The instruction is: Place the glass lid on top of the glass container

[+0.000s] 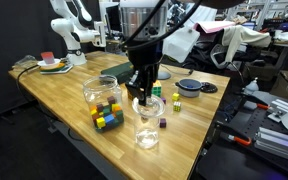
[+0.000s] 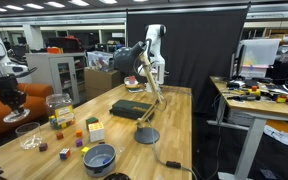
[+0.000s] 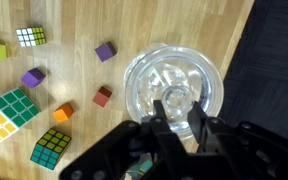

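Claw grips glass lid above container.

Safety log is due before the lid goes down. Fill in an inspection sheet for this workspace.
Surface: wooden table, level, no spills seen.
Job's things: glass container upright near the table edge; glass lid seemingly held between the fingers above it, not yet on.
Clutter: jar of coloured cubes, puzzle cubes, small loose cubes, blue-grey dish, grey disc, black pad.
Grippers: gripper over the container, appears shut on the lid.
Cables: one cable on the table beside the dish.
Surroundings: another white robot arm at the table's far end; cluttered benches nearby.
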Motion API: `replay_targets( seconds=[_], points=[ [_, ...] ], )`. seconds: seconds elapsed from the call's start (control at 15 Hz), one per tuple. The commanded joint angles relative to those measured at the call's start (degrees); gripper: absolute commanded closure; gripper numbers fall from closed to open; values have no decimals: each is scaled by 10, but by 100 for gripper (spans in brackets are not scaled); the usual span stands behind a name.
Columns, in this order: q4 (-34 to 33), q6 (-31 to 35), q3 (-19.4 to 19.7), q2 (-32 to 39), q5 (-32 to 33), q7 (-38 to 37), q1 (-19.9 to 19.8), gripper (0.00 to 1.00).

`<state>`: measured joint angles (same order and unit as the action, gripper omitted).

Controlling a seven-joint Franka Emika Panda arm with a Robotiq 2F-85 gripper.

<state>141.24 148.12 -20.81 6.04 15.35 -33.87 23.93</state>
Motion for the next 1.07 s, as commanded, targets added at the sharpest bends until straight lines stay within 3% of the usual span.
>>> replay_targets(
  seconds=[0.0, 0.53, 1.0],
  points=[
    [-46, -22, 17, 47, 43, -24, 17, 93],
    [-80, -48, 64, 91, 65, -34, 45, 93],
    [-77, -40, 69, 119, 46, -33, 48, 93]
  ],
)
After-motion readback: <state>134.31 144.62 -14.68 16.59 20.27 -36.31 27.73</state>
